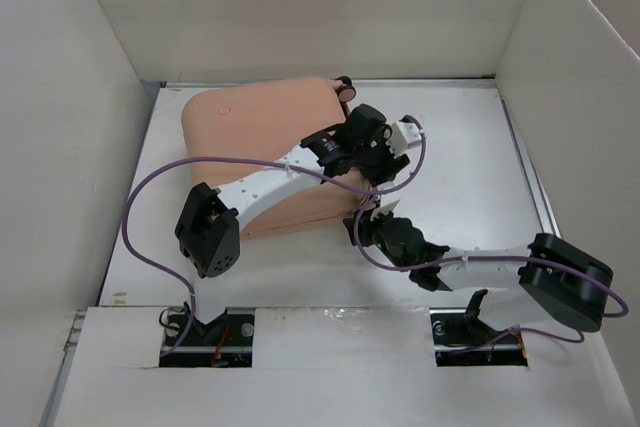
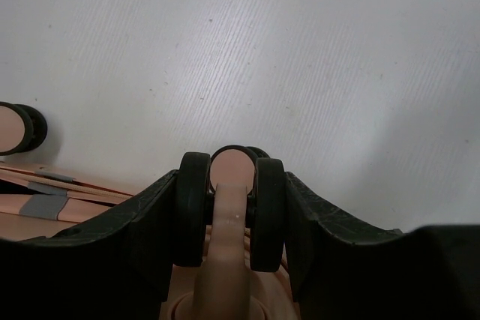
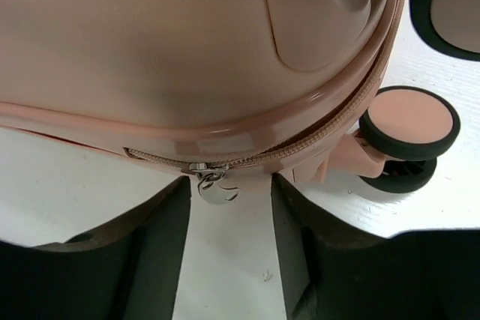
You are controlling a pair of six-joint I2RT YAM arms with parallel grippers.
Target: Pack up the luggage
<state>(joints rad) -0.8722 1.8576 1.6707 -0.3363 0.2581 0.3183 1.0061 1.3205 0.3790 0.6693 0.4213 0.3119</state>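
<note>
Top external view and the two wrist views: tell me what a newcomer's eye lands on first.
The salmon-pink luggage lies closed at the far left of the table, dominating the top view. The left tool is clamped around a black wheel with a pink hub, low in the middle of the left wrist view. The right tool stands open at the silver zipper pull by the case's near right corner.

No legible text, brand or number in any view (round mark [image 1: 225, 108] on luggage [image 1: 245, 147] too small to read).
</note>
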